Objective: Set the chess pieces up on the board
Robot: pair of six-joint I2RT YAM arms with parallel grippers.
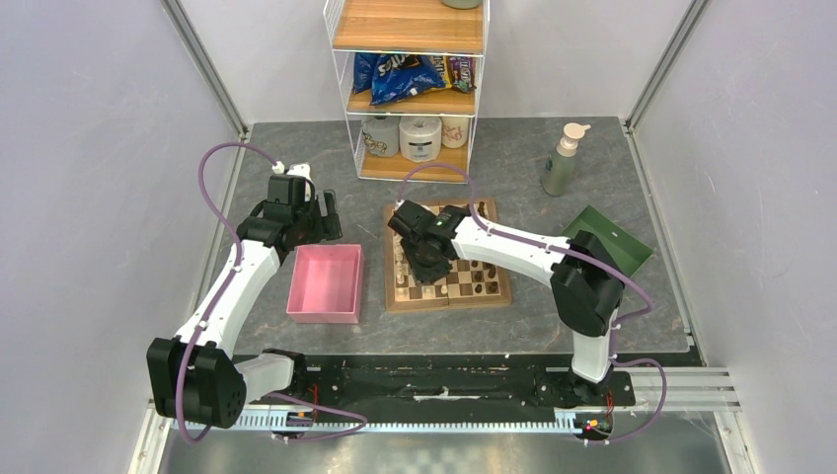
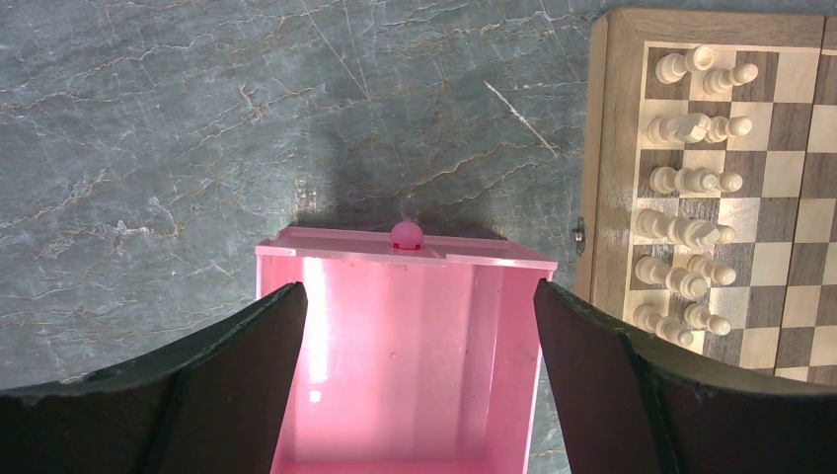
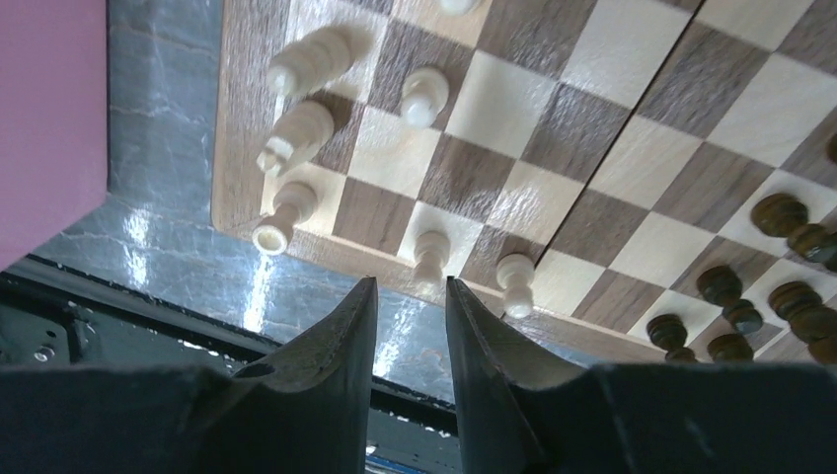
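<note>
The board [image 1: 446,300] lies at the middle of the table. In the left wrist view the board [image 2: 602,148] holds two columns of cream pieces [image 2: 691,180] along its near side. In the right wrist view the board [image 3: 592,148] shows cream pieces [image 3: 296,128] at one edge and dark pieces [image 3: 722,286] at the right. My right gripper [image 3: 412,281] hovers over the board's corner [image 1: 424,252], narrowly open and empty, with a cream pawn [image 3: 429,255] standing just beyond its tips. My left gripper [image 2: 418,288] is wide open and empty over the pink tray [image 2: 405,255].
The pink tray [image 1: 323,316] left of the board looks empty. A green tray [image 1: 607,237] lies right of the board. A soap bottle [image 1: 563,158] stands at the back right, and a wire shelf [image 1: 410,99] with snack bags and jars stands behind the board.
</note>
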